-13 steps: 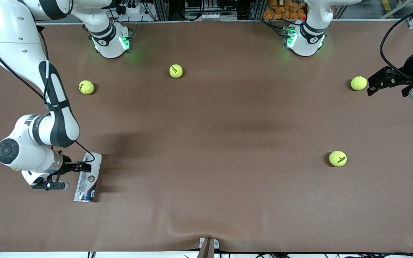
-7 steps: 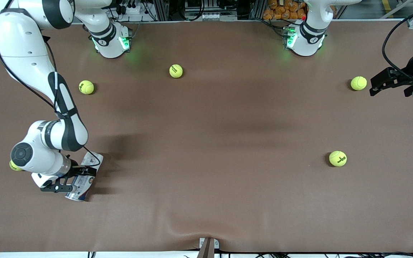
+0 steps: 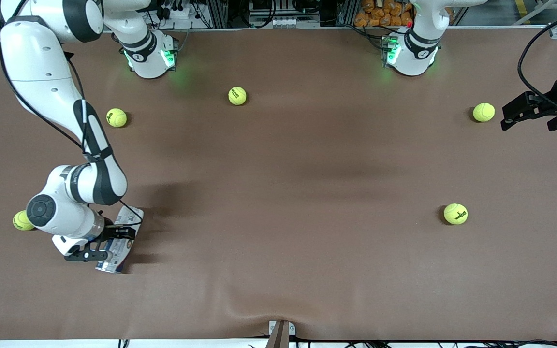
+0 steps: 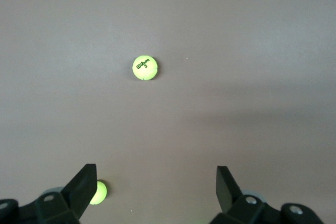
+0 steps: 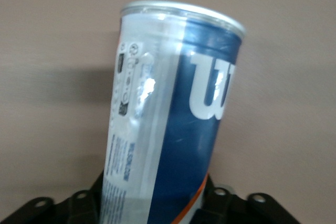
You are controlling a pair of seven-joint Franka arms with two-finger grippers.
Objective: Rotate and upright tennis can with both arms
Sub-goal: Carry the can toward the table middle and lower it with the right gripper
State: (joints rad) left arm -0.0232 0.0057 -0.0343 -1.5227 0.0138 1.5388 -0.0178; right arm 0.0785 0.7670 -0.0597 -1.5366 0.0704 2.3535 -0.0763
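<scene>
- Right gripper [image 3: 110, 240], lower left of the frame, closing on the can [image 3: 119, 241], which is tilted off the table
- Left gripper [image 3: 525, 111], upper right, waits with fingers apart
- Can looks light, smooth, slippery; best held mid-body

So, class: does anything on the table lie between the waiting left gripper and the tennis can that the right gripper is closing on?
Nothing visible blocks it. The right gripper is closing on the tennis can at the right arm's end. The left gripper waits open at its own end; the closest tennis ball lies beside it, off the direct line.
</scene>
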